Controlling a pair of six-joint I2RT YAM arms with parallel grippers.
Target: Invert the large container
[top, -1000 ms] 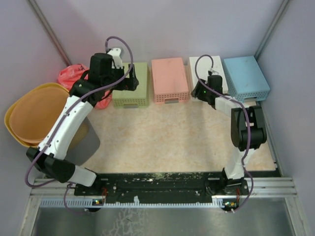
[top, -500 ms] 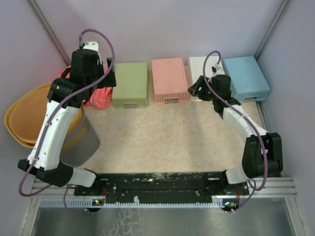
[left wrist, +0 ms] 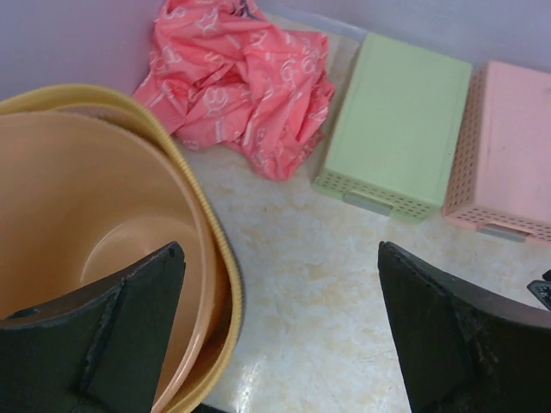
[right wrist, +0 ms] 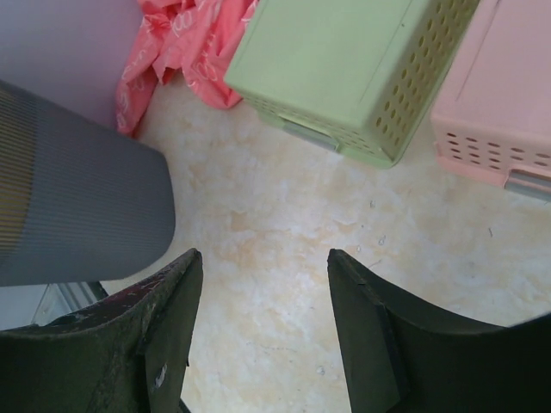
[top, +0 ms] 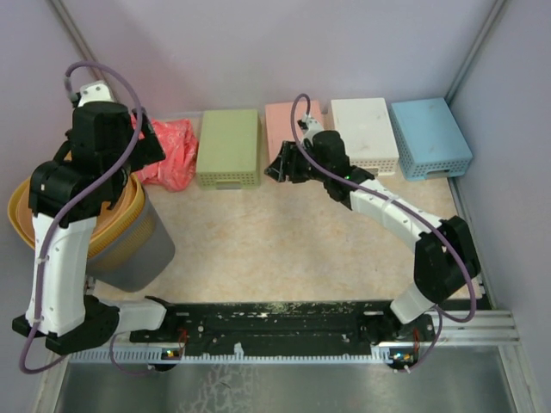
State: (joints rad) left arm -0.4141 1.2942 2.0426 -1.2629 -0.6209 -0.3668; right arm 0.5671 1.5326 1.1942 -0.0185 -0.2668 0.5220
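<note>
L gripper [left wrist: 280, 258]: released, jaws wide apart; hangs above the rim of the large container [top: 142, 249], prob. lined up to straddle the rim wall.
R gripper [right wrist: 263, 258]: released, grasping nothing; well above the surface [right wrist: 284, 215], facing the container's grey wall, prob. to brace the tip-over.
Container loc.: far left of surface, upright, mouth up; not yet turned.
Adjacent: pink bag [left wrist: 241, 77] just beside rim; green basket [left wrist: 400, 120] near.
Hidden: L arm covers part of rim in top view; base unseen; orange inner = liner or separate tub, cannot tell.
</note>
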